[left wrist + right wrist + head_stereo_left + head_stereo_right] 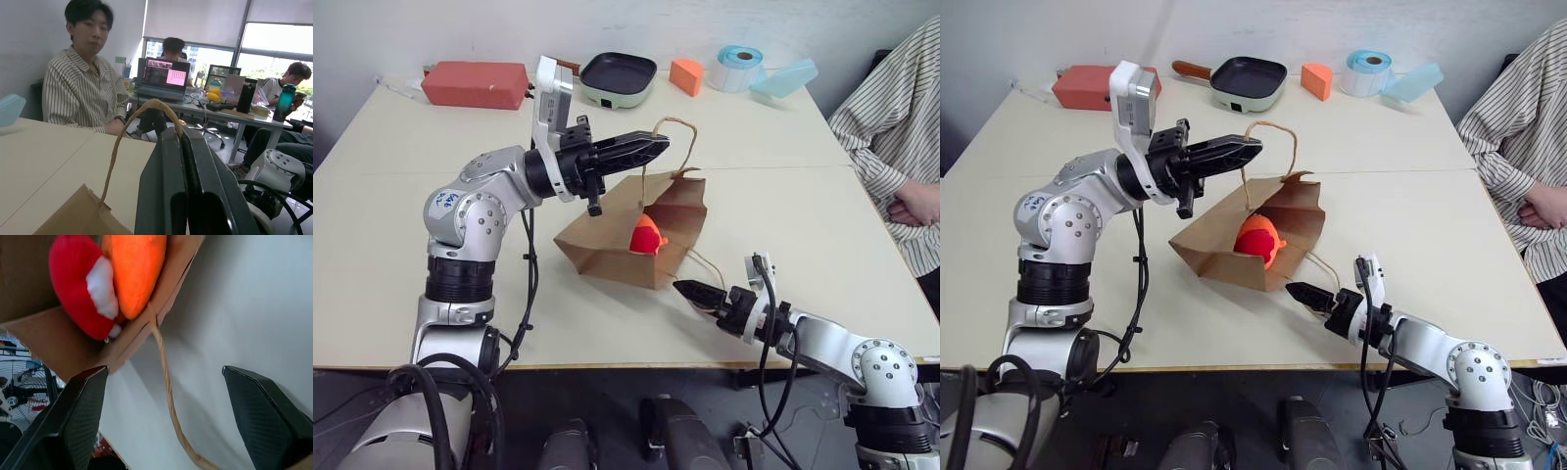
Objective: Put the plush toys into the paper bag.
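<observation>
While my left fingers (658, 147) pinched the far handle (675, 121) of the paper bag (607, 240), tipping its mouth toward the near right, the head views showed both plush toys (647, 236) just inside that mouth on the surface (401, 245). My right fingers (693, 291), spread wide and empty, sat just near-right of the mouth, the nearer hand. From the left wrist, my closed fingers held the looped cord. From the right wrist, the red toy (80, 284) and orange toy (134, 269) lay straight ahead, the loose near handle (168, 396) between my tips.
</observation>
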You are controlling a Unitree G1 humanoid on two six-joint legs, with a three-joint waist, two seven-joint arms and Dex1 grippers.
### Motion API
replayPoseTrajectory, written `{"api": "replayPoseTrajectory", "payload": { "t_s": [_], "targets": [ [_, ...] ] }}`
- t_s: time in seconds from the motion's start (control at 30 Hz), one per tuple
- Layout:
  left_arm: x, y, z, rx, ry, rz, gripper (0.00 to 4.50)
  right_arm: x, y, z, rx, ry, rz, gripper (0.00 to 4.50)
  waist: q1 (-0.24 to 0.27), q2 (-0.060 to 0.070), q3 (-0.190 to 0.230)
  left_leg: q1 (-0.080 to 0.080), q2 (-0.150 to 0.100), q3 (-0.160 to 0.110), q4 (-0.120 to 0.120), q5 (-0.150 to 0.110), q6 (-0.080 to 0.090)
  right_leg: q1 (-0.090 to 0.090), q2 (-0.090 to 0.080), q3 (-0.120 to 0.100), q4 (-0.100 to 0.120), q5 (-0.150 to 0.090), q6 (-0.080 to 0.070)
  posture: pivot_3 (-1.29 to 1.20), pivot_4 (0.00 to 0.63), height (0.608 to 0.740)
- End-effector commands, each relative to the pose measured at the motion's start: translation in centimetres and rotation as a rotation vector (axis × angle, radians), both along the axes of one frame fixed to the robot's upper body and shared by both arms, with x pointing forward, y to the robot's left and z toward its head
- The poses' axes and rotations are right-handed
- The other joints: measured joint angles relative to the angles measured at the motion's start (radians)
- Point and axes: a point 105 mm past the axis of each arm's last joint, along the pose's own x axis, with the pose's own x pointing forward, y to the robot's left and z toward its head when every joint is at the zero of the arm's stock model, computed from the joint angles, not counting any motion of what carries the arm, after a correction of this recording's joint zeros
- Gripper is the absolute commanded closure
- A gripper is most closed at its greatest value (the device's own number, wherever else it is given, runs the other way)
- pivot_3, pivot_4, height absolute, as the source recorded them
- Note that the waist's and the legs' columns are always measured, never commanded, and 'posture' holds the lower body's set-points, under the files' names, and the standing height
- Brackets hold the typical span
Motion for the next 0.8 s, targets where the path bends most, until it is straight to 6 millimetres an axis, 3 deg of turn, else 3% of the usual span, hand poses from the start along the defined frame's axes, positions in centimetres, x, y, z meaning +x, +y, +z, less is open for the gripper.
{"api": "replayPoseTrajectory", "payload": {
  "t_s": [0.03,0.07,0.27,0.33,0.43,0.57,0.63,0.7,0.8],
  "targets": [
    [-0.7,0.4,0.6,-0.008,-0.045,0.003,4.50,0.7,-1.4,-0.2,0.003,0.028,-0.088,0.70,-0.001,0.000,0.000,0.000,0.000,0.000,0.000,0.000,0.000,0.000,0.000,0.000,0.000,0.000,0.000,0.00,0.150,0.740],
    [-0.7,0.4,0.6,-0.007,-0.045,0.004,4.50,0.7,-1.6,-0.2,-0.012,0.023,-0.093,0.70,-0.001,0.000,0.000,0.000,0.000,0.000,0.000,0.000,0.000,0.000,0.000,0.000,0.000,0.000,0.000,0.00,0.150,0.740],
    [-0.5,0.5,0.4,-0.004,-0.049,0.012,4.50,-0.6,-1.9,1.5,-0.085,-0.096,-0.030,2.63,0.005,0.000,0.000,-0.001,0.000,0.000,0.000,0.000,0.000,0.000,0.000,0.000,-0.001,0.000,0.000,0.00,0.150,0.740],
    [-0.2,0.5,0.3,0.000,-0.057,0.023,4.50,-0.7,-2.5,3.0,-0.097,-0.167,-0.017,3.38,0.005,0.000,0.000,-0.001,0.000,0.000,0.000,0.000,0.000,0.000,0.000,0.000,-0.001,0.000,0.000,0.00,0.150,0.740],
    [0.2,0.8,0.7,-0.010,-0.070,0.042,4.50,-1.0,-3.4,7.0,-0.118,-0.331,0.027,4.37,0.006,0.000,0.000,-0.001,0.000,0.000,0.000,0.000,0.001,0.000,0.000,0.000,-0.001,0.000,0.000,0.00,0.150,0.740],
    [0.8,1.5,2.3,-0.069,-0.093,0.083,4.50,-1.2,-3.8,14.8,-0.064,-0.587,0.074,4.47,0.004,0.000,0.001,-0.001,0.000,0.000,0.000,0.000,0.000,0.000,0.000,0.000,-0.001,0.000,0.000,0.00,0.150,0.740],
    [1.2,1.8,3.2,-0.104,-0.098,0.103,4.50,-1.4,-3.5,17.7,-0.048,-0.683,0.097,4.47,0.005,-0.001,0.001,-0.001,0.000,0.000,0.000,0.000,0.000,-0.001,0.000,0.000,-0.001,0.000,0.000,0.00,0.150,0.740],
    [1.7,2.0,3.8,-0.125,-0.104,0.129,4.50,-1.3,-2.9,19.7,-0.052,-0.747,0.118,4.47,0.008,-0.001,0.001,-0.001,0.000,-0.001,0.000,0.000,0.000,0.000,0.001,-0.002,-0.002,0.000,0.000,0.00,0.150,0.740],
    [2.5,1.9,3.6,-0.127,-0.101,0.165,4.50,-1.0,-1.3,21.1,-0.082,-0.811,0.157,4.47,0.014,-0.001,0.001,-0.002,0.000,-0.001,-0.001,0.000,0.001,-0.001,0.000,-0.002,-0.003,0.000,0.000,0.00,0.150,0.740]
  ]
}}
